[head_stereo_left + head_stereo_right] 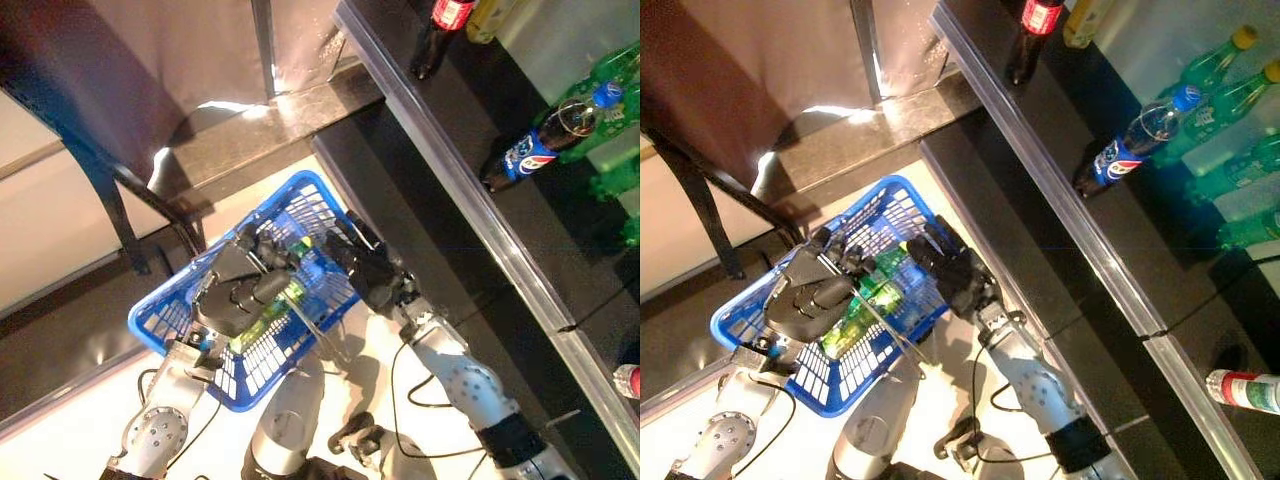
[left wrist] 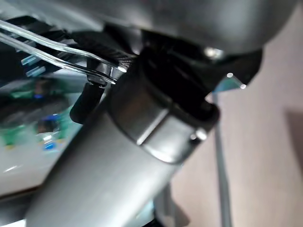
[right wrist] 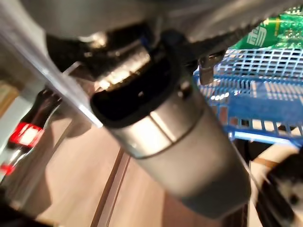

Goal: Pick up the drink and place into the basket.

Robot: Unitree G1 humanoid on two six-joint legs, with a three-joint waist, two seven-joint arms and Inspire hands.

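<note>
- Left hand (image 1: 240, 300): dark, fingers curled round the thin metal wire handle (image 1: 310, 320) of the blue plastic lattice shopping basket (image 1: 160, 325), which it carries.
- Green plastic drink bottle (image 1: 865, 290): lies on its side inside the basket, directly under the left hand.
- Right hand (image 1: 365, 270): dark, at the basket's far rim beside the bottle; its fingers are spread open and grip nothing.
- Black shelf (image 1: 470, 130): beyond the right hand, bearing a blue-labelled dark cola bottle (image 1: 545, 140), a red-labelled cola bottle (image 1: 440, 30) and several green bottles (image 1: 1230, 100).
</note>
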